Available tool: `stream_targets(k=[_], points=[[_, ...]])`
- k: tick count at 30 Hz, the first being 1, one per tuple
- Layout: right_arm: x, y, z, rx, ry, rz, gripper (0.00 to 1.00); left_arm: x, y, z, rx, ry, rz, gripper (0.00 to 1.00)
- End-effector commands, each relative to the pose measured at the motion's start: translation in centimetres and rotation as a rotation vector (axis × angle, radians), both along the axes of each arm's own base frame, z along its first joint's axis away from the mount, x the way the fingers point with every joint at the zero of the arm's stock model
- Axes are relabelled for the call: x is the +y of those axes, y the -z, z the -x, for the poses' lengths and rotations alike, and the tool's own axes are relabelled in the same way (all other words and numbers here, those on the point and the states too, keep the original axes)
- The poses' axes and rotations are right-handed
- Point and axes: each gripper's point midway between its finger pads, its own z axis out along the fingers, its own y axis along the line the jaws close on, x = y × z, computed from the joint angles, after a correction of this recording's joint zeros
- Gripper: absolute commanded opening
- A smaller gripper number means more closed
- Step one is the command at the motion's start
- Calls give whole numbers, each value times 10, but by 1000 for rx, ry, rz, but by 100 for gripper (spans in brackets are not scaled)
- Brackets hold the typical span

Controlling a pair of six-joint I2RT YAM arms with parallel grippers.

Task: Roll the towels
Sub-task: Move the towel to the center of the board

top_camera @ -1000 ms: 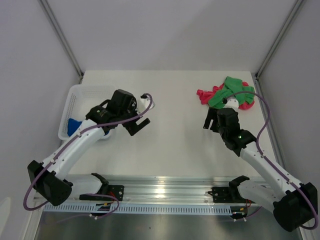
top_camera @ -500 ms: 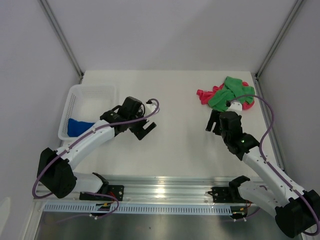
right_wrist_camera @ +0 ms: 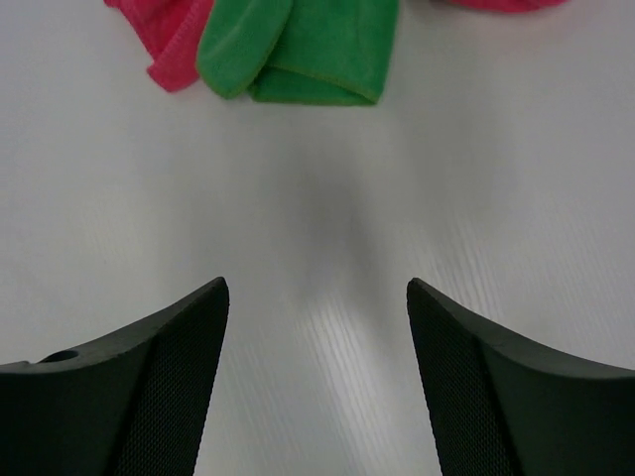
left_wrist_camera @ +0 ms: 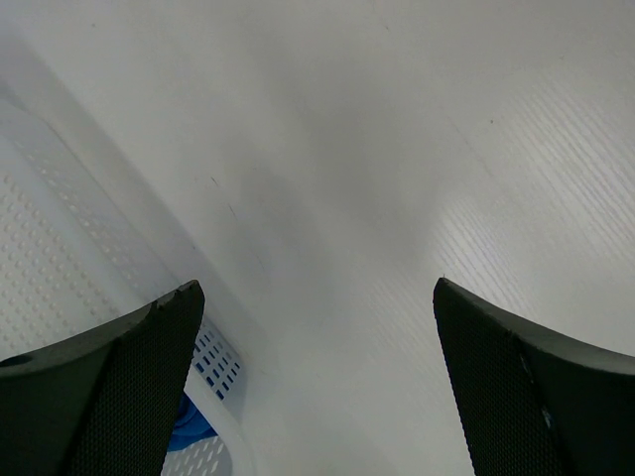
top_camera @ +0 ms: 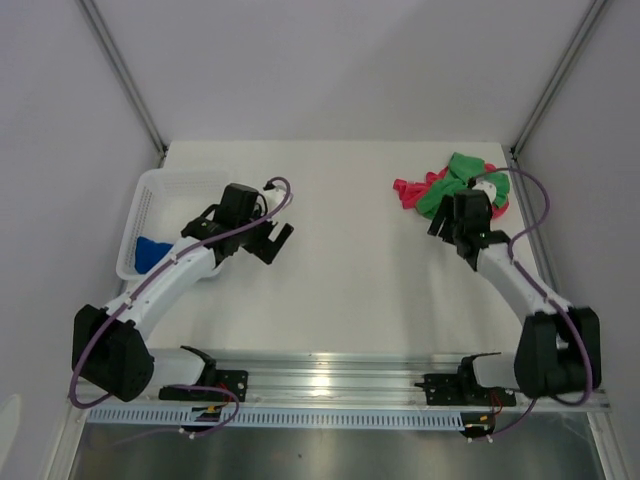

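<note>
Left arm [top_camera: 190, 262] hides part of the blue towel [top_camera: 148, 250]; right wrist view's top edge crops the green towel [right_wrist_camera: 308, 45] and pink towel [right_wrist_camera: 164, 40].

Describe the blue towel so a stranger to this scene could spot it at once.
On the white table, find the white mesh basket at the left edge. The blue towel lies in its near end. It is the only one in the basket; the green towel and pink towel lie heaped at the far right.
</note>
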Motion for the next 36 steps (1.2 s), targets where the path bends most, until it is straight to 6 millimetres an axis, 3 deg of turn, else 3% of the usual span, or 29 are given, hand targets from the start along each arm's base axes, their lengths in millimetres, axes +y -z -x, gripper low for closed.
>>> stream_targets(k=[1,2,3,4,5,6,7,8,10,12,17,18,19,20,23,24,26,27,30,31,33,34,36], points=[[5,-27,-71,-95,-69,-144,75,3,-2,-3,-18,-29,23,99],[1,-2,-86,-33,-57,-152,74,4,0,-3,-18,-27,21,99],[3,2,-99,-28,-69,-154,74,4,0,-4,-22,-27,20,99],[8,-11,-119,-55,-91,-164,73,5,0,-5,-26,-31,12,99],[12,17,-130,11,-93,-174,73,9,1,-7,-30,-45,-4,100],[13,10,-146,1,-91,-183,73,9,3,-7,-26,-47,-11,100],[13,17,-155,15,-70,-199,72,10,6,-6,-19,-46,-18,99],[12,45,-161,74,-56,-208,70,11,5,-8,-24,-51,-24,99],[10,51,-175,85,-34,-223,68,13,9,-10,-17,-55,-39,99],[7,80,-176,154,-2,-219,67,15,10,-11,-16,-60,-50,99],[2,96,-175,174,52,-238,62,15,16,-12,2,-59,-61,100],[3,91,-178,147,49,-244,57,14,15,-13,4,-57,-58,99],[2,90,-177,138,51,-245,41,14,18,-12,12,-56,-61,99],[3,89,-176,129,52,-247,35,13,17,-13,14,-55,-60,99],[0,72,-172,97,40,-224,15,15,18,-13,15,-59,-66,99],[-1,56,-172,71,33,-216,9,14,18,-13,16,-58,-65,99],[-3,42,-167,56,27,-194,6,14,19,-12,19,-52,-66,100],[-6,19,-166,14,20,-171,1,14,19,-11,22,-51,-62,100],[-6,-24,-159,-58,-15,-119,0,14,17,-11,25,-61,-43,99],[-6,-60,-155,-129,-29,-99,0,10,15,-10,33,-64,-7,100],[7,-108,-149,-213,-102,-43,0,12,12,-10,66,-116,64,100],[16,-146,-139,-285,-146,-38,0,14,8,-12,63,-137,77,99],[42,-202,-127,-398,-260,-9,0,27,3,-19,45,-229,67,100]])
